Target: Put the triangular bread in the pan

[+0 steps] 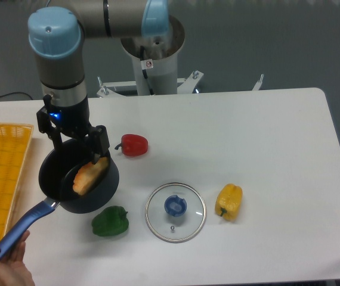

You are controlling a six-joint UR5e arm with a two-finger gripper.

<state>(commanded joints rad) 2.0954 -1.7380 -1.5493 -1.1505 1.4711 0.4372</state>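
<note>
The triangular bread point(90, 176), golden-orange with a lighter face, lies inside the black pan point(101, 196) towards its right side. A human hand point(6, 269) at the bottom left holds the pan by its long blue handle point(24, 229). My gripper point(74, 145) hangs just above the pan, open, fingers spread wide and holding nothing. Its right finger point(100, 143) stands close above the bread's upper end. The arm hides the pan's far rim.
A red pepper point(134, 144) lies right of the pan and a green pepper point(110, 220) just below it. A glass lid with a blue knob point(175, 211) and a yellow pepper point(228, 201) sit further right. A yellow basket point(0, 179) stands at the left edge.
</note>
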